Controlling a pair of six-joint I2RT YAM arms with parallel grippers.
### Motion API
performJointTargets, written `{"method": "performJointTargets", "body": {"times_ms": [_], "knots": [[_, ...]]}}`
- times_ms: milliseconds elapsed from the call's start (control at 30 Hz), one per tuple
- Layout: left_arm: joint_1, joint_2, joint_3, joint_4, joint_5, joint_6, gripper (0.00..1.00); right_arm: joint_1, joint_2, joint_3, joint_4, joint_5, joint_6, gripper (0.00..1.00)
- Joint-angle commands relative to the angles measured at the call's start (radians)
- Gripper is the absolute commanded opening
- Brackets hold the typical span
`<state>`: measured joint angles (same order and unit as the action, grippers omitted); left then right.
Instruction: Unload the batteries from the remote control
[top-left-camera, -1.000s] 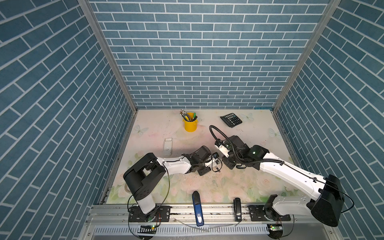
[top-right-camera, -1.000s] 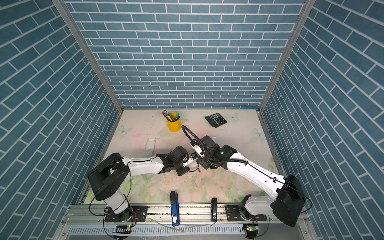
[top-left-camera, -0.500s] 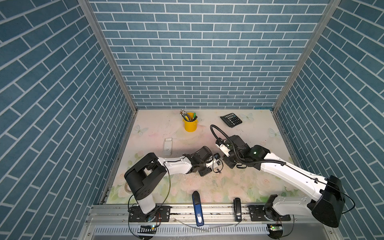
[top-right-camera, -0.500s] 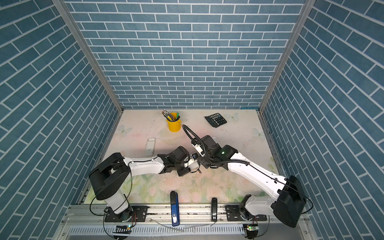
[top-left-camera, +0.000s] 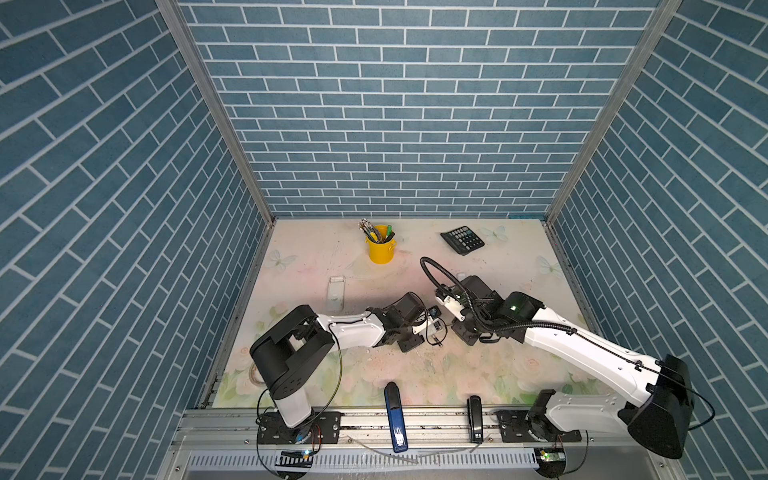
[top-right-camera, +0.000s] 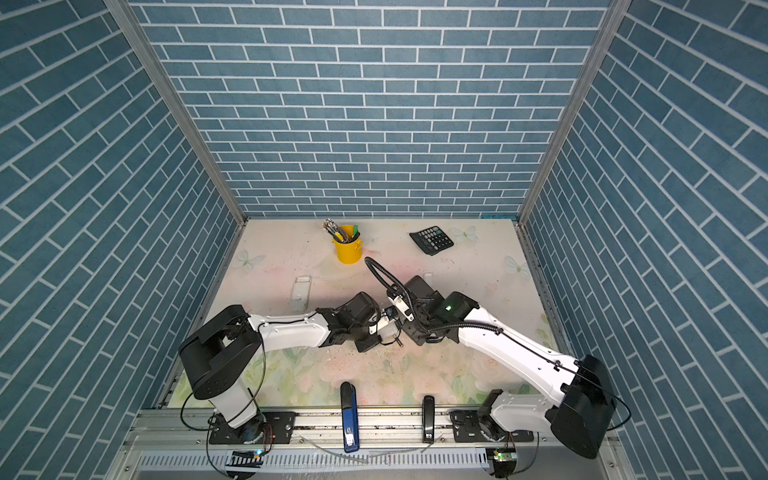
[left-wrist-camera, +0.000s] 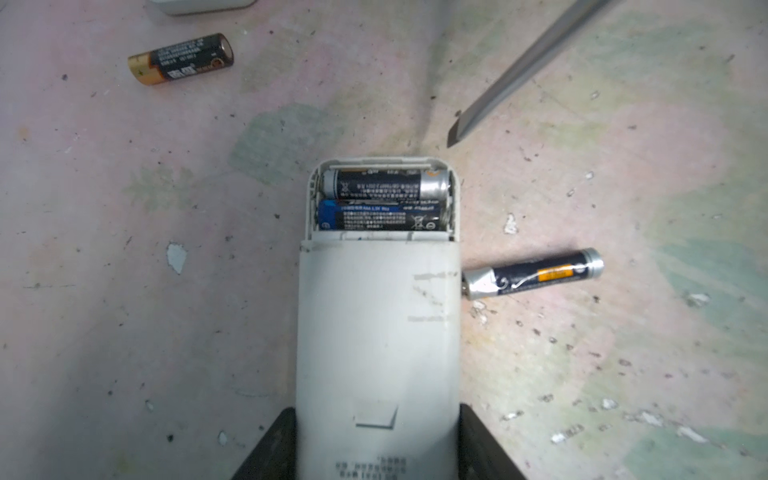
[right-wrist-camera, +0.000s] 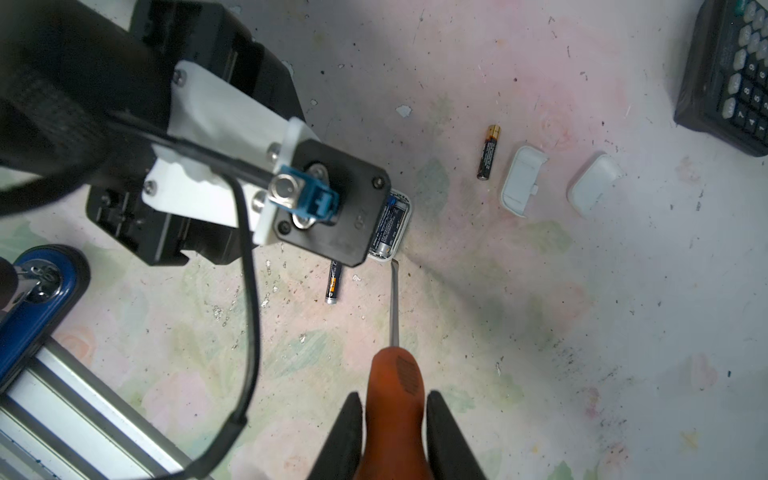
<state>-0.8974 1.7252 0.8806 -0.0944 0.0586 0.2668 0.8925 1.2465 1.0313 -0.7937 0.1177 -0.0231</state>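
My left gripper (left-wrist-camera: 378, 449) is shut on the white remote control (left-wrist-camera: 378, 332), whose back faces up with its compartment uncovered. Two batteries (left-wrist-camera: 386, 185) (left-wrist-camera: 380, 216) lie side by side in that compartment. Two more batteries lie loose on the table, one (left-wrist-camera: 180, 59) off to one side and one (left-wrist-camera: 532, 274) right beside the remote. My right gripper (right-wrist-camera: 395, 432) is shut on the orange handle of a screwdriver (right-wrist-camera: 395, 386). Its blade tip (right-wrist-camera: 395, 266) hovers just off the remote's open end (right-wrist-camera: 392, 226). In both top views the two grippers (top-left-camera: 432, 328) (top-right-camera: 399, 328) meet mid-table.
Two small white covers (right-wrist-camera: 521, 180) (right-wrist-camera: 594, 183) lie near a loose battery (right-wrist-camera: 488, 151). A black calculator (top-left-camera: 462, 240) and a yellow pen cup (top-left-camera: 380, 249) stand at the back. Another white remote (top-left-camera: 336, 293) lies at left. Blue (top-left-camera: 395, 415) and black (top-left-camera: 474, 417) staplers sit on the front edge.
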Motion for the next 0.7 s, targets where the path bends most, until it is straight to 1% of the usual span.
{"method": "performJointTargets", "body": {"times_ms": [0,367,667], "knots": [[-0.008,0.045,-0.017,-0.083,-0.027,0.017,0.19,0.009,-0.004,0.017,-0.019,-0.004,0.013,0.00],[-0.008,0.040,-0.020,-0.084,-0.025,0.017,0.19,0.011,0.030,0.005,0.015,-0.030,-0.002,0.00],[-0.008,0.041,-0.020,-0.081,-0.020,0.017,0.19,0.011,0.033,0.006,0.030,-0.028,-0.003,0.00]]}}
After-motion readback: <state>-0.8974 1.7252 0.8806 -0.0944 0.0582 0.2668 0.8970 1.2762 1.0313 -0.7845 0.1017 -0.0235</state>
